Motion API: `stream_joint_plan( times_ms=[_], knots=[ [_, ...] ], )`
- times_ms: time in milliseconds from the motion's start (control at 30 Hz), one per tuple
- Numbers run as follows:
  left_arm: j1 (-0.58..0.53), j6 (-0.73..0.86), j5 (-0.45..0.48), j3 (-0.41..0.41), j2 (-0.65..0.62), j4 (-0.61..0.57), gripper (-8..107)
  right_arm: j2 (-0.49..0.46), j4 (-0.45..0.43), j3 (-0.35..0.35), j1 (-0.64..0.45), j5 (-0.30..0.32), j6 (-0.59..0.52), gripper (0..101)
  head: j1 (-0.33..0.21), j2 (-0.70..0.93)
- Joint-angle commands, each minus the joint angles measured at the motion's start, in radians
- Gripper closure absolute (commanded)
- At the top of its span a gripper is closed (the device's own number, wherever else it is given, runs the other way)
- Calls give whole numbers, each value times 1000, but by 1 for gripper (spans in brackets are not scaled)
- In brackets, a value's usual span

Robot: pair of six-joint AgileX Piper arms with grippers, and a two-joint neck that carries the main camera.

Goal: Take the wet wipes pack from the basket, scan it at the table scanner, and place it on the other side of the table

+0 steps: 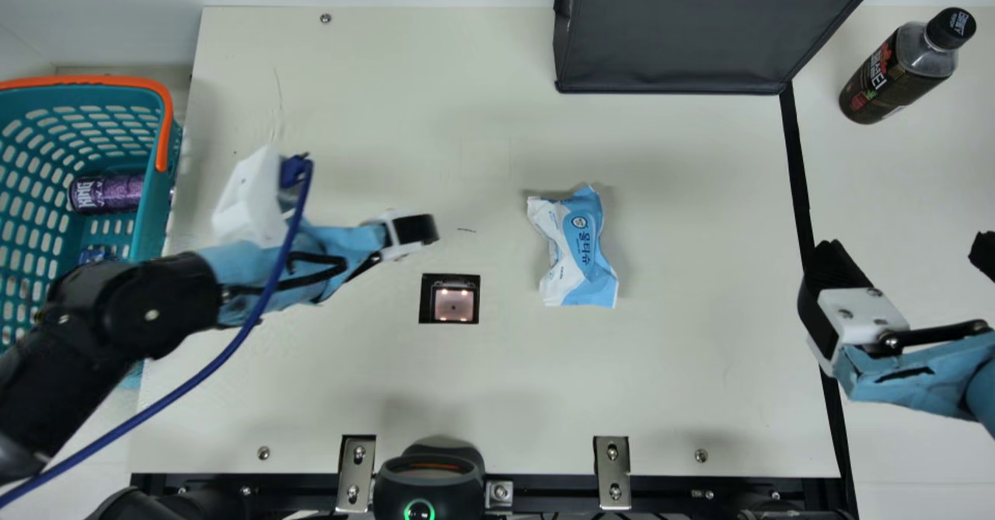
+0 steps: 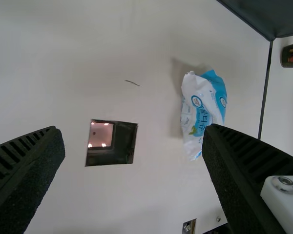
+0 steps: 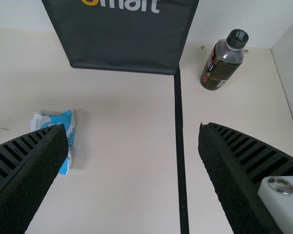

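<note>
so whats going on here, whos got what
Two robot arms are at a checkout-style table, and neither is holding anything: the left gripper and right gripper both have their jaws open. The wet wipes pack is out of the basket, lying on the table between the arms, just to the right of the scanner window in the main view. I can't tell whether it has been scanned.

a purple can (image 1: 106,194) lies well apart from bag (image 1: 676,42) and bottle (image 1: 900,69).
</note>
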Motion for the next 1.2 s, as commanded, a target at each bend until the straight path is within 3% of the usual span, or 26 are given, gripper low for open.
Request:
stream_joint_plan(
  times_ms=[0,200,533,833,1067,1167],
  knots=[
    [61,39,29,24,-66,-6,9,0,0,0,0,0,0,6,-29,2],
    [173,97,116,57,-185,41,9,0,0,0,0,0,0,6,-29,2],
    [258,118,258,28,-344,274,9,0,0,0,0,0,0,6,-29,2],
    [246,139,360,-64,-421,447,9,0,0,0,0,0,0,6,-29,2],
    [249,196,433,-177,-420,504,9,0,0,0,0,0,0,6,-29,2],
    [248,197,432,-173,-422,504,9,0,0,0,0,0,0,6,-29,2]
  ],
)
